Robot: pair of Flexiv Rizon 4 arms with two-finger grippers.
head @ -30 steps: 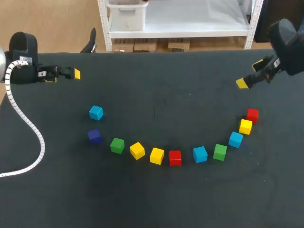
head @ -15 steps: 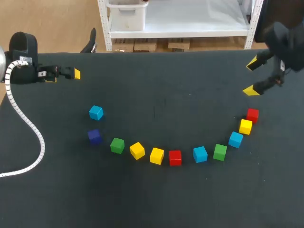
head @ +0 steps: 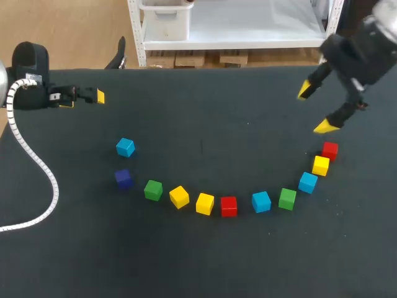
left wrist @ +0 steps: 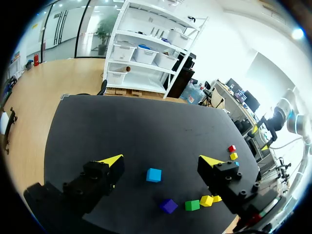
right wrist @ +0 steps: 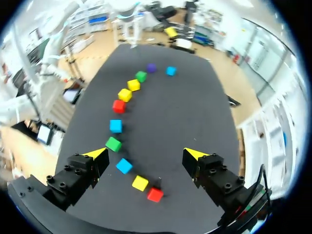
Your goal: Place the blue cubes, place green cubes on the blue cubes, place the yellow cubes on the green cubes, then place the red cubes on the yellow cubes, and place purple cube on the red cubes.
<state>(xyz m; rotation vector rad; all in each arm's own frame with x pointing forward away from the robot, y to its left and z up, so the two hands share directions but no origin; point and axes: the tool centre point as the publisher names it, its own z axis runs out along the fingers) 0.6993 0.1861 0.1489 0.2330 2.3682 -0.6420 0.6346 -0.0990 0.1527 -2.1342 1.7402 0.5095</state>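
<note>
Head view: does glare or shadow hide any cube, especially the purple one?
Head view: even light, no glare; the small dark purple cube barely contrasts with the black table but shows. Left wrist view: it reads clearly. Right wrist view: tiny, far off.

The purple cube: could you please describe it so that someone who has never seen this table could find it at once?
On the dark table, a curved row of small coloured cubes shows in the head view. The purple cube lies near the row's left end, with a blue cube on one side and a green cube on the other. It is the only purple one and the darkest of them all.
</note>
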